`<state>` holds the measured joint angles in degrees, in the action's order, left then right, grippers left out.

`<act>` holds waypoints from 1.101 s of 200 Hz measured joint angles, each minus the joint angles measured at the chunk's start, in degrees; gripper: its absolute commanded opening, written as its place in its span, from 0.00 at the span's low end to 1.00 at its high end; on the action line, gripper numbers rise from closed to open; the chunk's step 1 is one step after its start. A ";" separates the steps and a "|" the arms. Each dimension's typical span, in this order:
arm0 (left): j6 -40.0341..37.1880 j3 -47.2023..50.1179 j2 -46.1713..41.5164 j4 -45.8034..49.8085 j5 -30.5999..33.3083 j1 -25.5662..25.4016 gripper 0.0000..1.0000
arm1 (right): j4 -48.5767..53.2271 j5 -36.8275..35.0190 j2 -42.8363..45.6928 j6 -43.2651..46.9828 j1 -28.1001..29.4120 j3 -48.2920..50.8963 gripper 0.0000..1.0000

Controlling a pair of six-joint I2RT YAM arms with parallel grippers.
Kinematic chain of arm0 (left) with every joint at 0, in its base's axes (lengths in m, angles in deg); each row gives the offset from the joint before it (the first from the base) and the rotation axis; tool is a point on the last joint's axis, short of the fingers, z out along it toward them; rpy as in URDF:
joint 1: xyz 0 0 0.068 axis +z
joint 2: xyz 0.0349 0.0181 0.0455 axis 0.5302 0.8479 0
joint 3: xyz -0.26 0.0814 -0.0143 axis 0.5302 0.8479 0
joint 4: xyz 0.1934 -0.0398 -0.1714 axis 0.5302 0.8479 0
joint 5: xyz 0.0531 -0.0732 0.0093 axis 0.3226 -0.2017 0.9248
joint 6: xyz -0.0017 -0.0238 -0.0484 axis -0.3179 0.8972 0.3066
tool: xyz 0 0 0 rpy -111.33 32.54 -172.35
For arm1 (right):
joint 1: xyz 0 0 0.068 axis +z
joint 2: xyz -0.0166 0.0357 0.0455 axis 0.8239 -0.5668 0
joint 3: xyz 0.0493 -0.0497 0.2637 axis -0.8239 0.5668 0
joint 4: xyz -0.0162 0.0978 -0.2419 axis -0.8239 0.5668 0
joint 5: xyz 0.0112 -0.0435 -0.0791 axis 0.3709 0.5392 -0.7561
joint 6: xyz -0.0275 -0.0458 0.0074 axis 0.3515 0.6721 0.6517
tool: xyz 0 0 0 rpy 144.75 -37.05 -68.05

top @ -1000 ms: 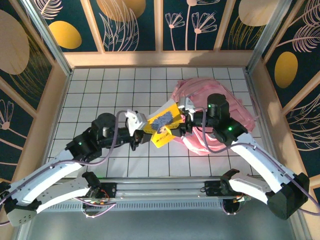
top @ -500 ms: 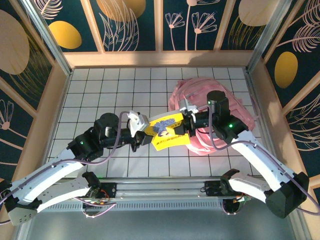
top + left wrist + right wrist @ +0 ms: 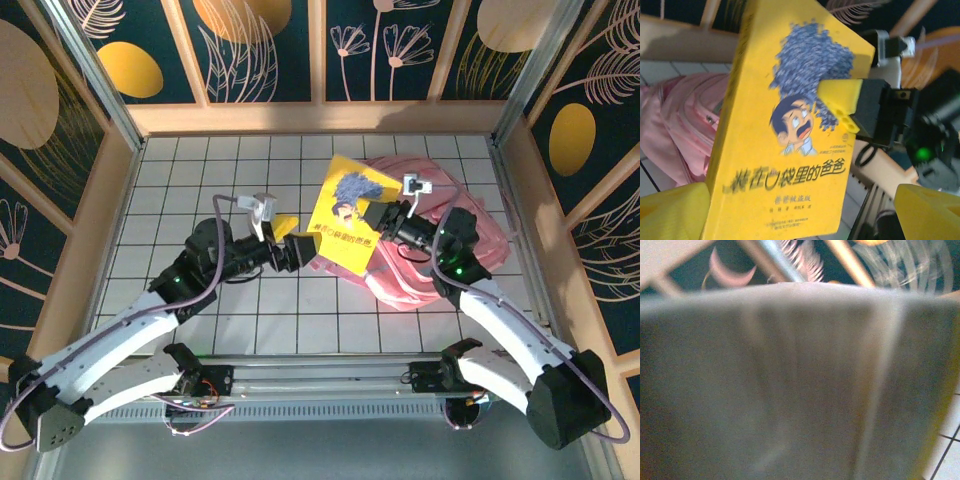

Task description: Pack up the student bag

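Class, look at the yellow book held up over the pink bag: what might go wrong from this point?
1. The right gripper alone pinches the yellow book at one edge, so it may swivel or slip out.
2. The left gripper stands open close to the book's lower corner and might knock it.
3. The student bag lies crumpled with no opening showing, so the book may snag on fabric.

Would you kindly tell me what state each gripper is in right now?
Left gripper: open, holding nothing.
Right gripper: closed on the yellow book.
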<state>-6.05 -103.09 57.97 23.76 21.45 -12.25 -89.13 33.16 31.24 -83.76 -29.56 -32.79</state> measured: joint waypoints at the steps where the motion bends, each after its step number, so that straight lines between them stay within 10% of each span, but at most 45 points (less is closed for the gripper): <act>1: 0.83 0.28 0.26 -0.63 -0.09 0.15 0.95 | -0.22 -0.42 0.00 -0.37 0.04 0.15 0.00; 93: 27.63 4.39 11.32 -30.25 -3.34 1.60 0.95 | -12.94 -29.29 5.86 -17.25 9.14 6.64 0.00; 220: 27.04 4.52 11.58 -28.13 -5.66 1.62 0.97 | -8.90 -36.06 13.46 -9.68 10.19 5.29 0.00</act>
<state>20.99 -98.57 69.55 -4.37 15.79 -10.63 -98.03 -2.90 44.70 -93.45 -19.38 -27.51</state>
